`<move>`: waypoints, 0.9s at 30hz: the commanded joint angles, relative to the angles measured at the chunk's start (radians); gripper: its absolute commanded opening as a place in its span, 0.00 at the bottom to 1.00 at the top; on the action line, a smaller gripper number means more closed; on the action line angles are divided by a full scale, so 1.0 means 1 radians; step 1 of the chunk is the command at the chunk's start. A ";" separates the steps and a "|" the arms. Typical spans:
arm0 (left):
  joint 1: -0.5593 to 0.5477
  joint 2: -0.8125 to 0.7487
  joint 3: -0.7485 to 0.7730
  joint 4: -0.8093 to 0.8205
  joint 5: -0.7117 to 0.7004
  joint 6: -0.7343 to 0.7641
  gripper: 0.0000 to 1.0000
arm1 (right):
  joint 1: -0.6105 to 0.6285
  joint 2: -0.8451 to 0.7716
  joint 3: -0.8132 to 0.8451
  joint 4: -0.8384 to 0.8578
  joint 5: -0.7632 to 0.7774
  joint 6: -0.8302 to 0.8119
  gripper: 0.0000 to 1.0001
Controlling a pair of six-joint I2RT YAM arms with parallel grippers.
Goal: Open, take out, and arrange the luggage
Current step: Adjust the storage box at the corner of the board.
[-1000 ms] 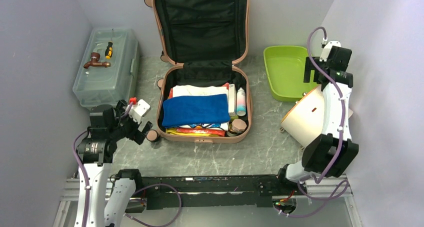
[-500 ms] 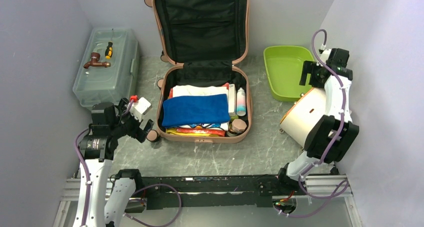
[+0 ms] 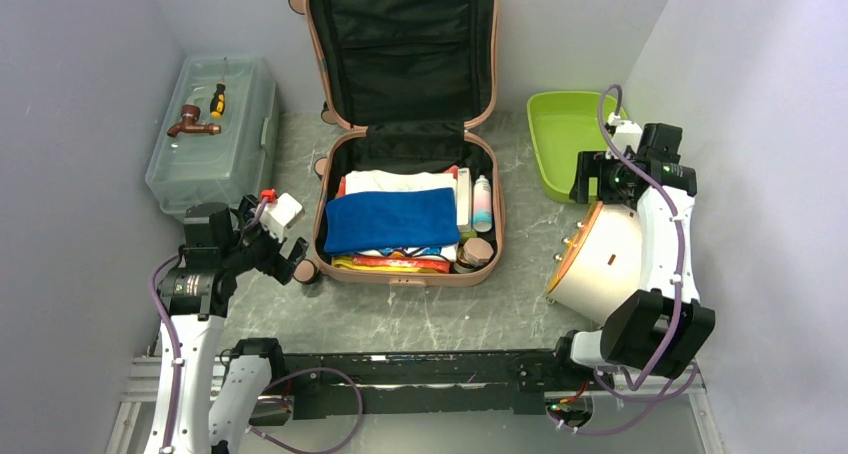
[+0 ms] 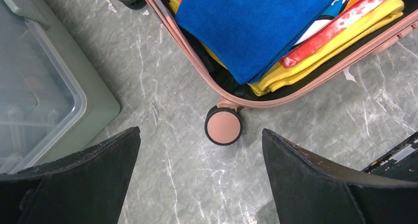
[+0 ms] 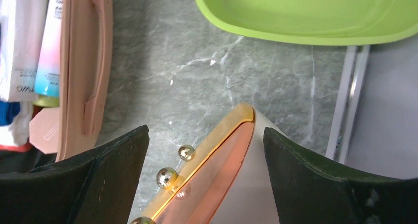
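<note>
The salmon-pink luggage (image 3: 405, 277) lies open mid-table, its black-lined lid upright against the back wall. A blue towel (image 3: 390, 219) covers folded white, yellow and red clothes, with bottles (image 3: 482, 202) along the right side. My left gripper (image 3: 290, 257) hangs open over the table at the case's front-left wheel (image 4: 223, 126), beside the rim (image 4: 187, 46). My right gripper (image 3: 595, 179) is open, its fingers either side of the top rim of a round cream-and-orange box (image 5: 222, 169) with gold ball feet, a gap on each side.
A translucent grey-green toolbox (image 3: 210, 144) with a screwdriver and a brown tap on its lid stands at back left. A lime green tray (image 3: 565, 139) sits at back right, just behind the round box (image 3: 605, 264). Walls close in on both sides.
My right arm has swung left and down from near the wall to over the round box, which has shifted left; its jaws have narrowed slightly. The left arm has barely moved.
</note>
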 commanded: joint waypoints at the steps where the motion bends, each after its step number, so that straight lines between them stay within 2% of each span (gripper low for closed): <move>1: -0.002 -0.006 0.021 0.026 0.029 -0.024 0.99 | 0.036 -0.041 -0.030 -0.068 -0.048 -0.052 0.88; 7: -0.003 -0.007 0.031 0.021 0.031 -0.026 0.99 | 0.059 -0.074 0.004 -0.099 -0.092 -0.178 0.88; 16: 0.015 -0.010 0.023 0.024 0.051 -0.032 0.99 | 0.115 -0.190 0.015 -0.141 0.005 -0.376 0.90; 20: 0.021 -0.019 0.023 0.019 0.049 -0.031 0.99 | 0.138 -0.273 0.021 -0.194 -0.101 -0.503 0.90; 24: 0.030 -0.023 0.010 0.024 0.062 -0.034 0.99 | 0.306 -0.353 -0.025 -0.210 -0.055 -0.565 0.90; 27: 0.038 -0.024 0.006 0.026 0.070 -0.034 0.99 | 0.441 -0.345 -0.043 -0.247 0.007 -0.560 0.90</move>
